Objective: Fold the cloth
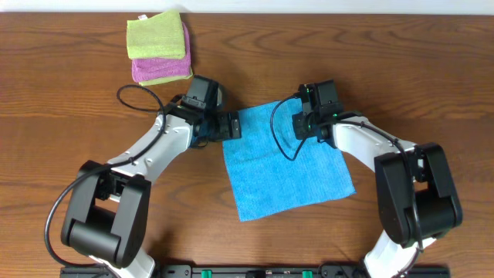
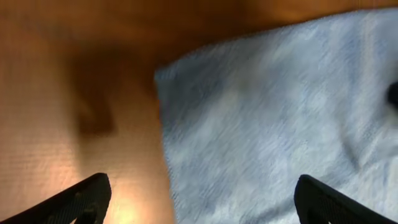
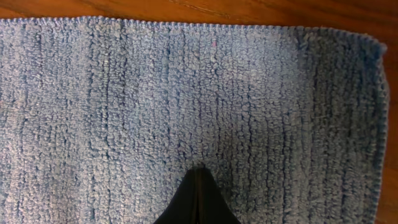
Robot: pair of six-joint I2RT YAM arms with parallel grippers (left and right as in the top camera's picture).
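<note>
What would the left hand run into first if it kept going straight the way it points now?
The blue cloth. The open left hand aims at its left edge near the far corner, nothing between. Height over the table is unclear, so it might skim over the fabric.

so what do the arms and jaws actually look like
Both match: the left arm and right arm have white curved links between bulky black joints and black wrist heads. A thin black cable loops out of each wrist. Jaws are plain black, tapered. Small green lights glow on the right wrist. No markings legible.
</note>
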